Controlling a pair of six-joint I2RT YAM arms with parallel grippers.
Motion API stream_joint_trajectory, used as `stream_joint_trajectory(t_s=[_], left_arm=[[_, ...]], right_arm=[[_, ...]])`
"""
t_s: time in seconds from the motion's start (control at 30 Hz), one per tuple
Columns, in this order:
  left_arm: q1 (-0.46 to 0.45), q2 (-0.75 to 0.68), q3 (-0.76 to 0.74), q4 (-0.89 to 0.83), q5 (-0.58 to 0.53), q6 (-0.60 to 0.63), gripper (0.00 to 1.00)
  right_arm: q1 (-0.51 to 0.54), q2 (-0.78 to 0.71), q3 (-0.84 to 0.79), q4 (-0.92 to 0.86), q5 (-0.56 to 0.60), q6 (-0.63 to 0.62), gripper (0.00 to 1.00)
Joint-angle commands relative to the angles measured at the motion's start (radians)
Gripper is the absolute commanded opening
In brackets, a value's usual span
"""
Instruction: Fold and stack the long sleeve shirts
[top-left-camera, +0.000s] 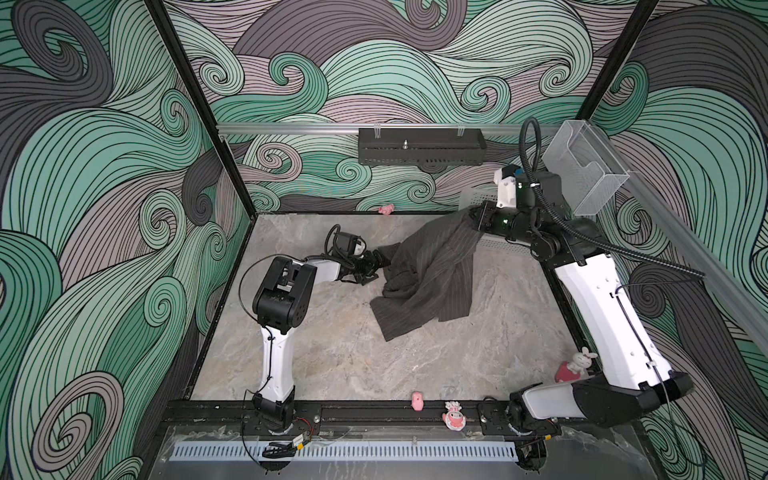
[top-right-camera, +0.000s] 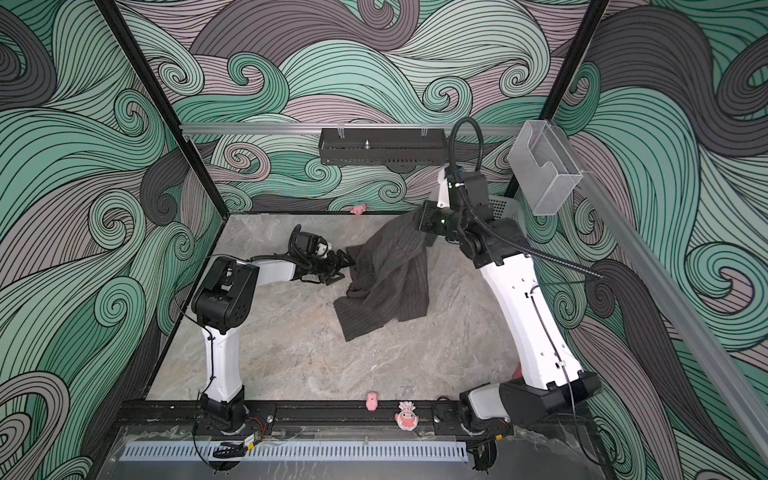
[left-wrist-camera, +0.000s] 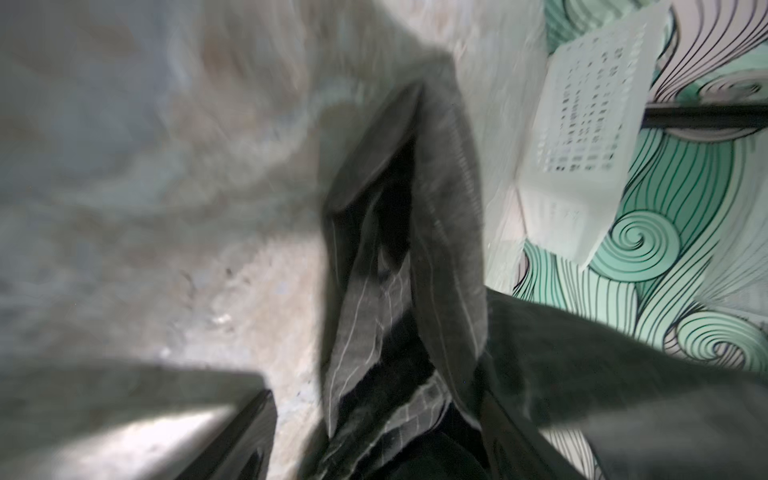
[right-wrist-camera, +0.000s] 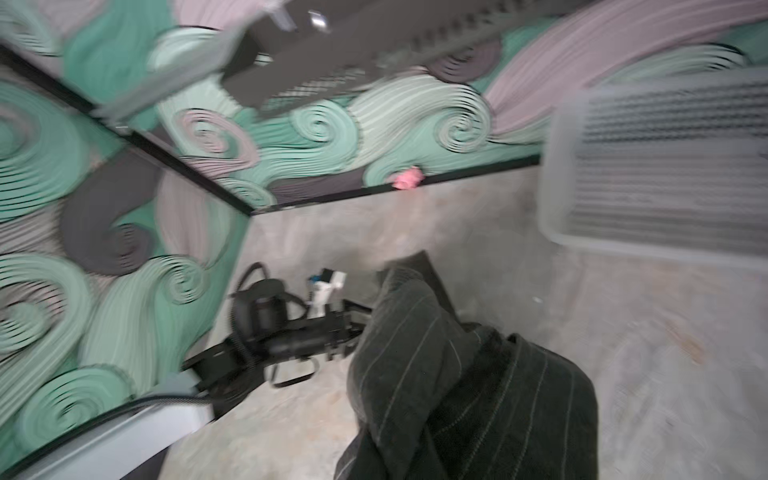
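Hanging from the right tool (top-left-camera: 473, 217), the long sleeve shirt (top-left-camera: 428, 282) is lifted at its far right end, while its lower part lies crumpled on the middle of the tabletop (top-left-camera: 332, 357). The right tool is closed tightly on the cloth. This raised grip is probably meant to let the weight pull the shirt open before it is laid flat. The left tool (top-left-camera: 379, 267) is placed low at the shirt's left edge, its jaws apart, and a fold of cloth is seen between them in the blurred left wrist view. Nothing is pinched there yet. A second grip seems needed so that the shirt can be spread.
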Motion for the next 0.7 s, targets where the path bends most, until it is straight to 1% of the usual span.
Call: stream_joint_trajectory(t_s=[0.0,0.1,0.2,0.3,0.4,0.47,0.57,0.67], left_arm=[[-0.021,-0.040,0.002,-0.010,0.012,0.049,0.80],[-0.047,-0.038,-0.003,-0.049,0.007,0.080,0.80],[-0.076,-0.025,0.012,-0.126,-0.023,0.128,0.80],[-0.095,0.010,0.062,-0.218,-0.069,0.171,0.78],[-0.112,0.056,0.154,-0.330,-0.136,0.222,0.74],[-0.123,0.097,0.227,-0.410,-0.160,0.253,0.68],[-0.131,0.155,0.312,-0.495,-0.199,0.283,0.55],[-0.131,0.195,0.363,-0.541,-0.180,0.297,0.36]], right_arm=[[-0.066,-0.009,-0.087,0.021,0.192,-0.003,0.00],[-0.115,-0.013,-0.166,0.048,0.213,0.005,0.00],[-0.139,-0.022,-0.219,0.071,0.235,0.003,0.00],[-0.149,-0.025,-0.247,0.081,0.231,0.003,0.00],[-0.150,-0.035,-0.278,0.101,0.201,0.015,0.00],[-0.149,-0.042,-0.294,0.107,0.179,0.027,0.00],[-0.149,-0.058,-0.324,0.120,0.134,0.044,0.00],[-0.150,-0.079,-0.355,0.130,0.095,0.059,0.00]])
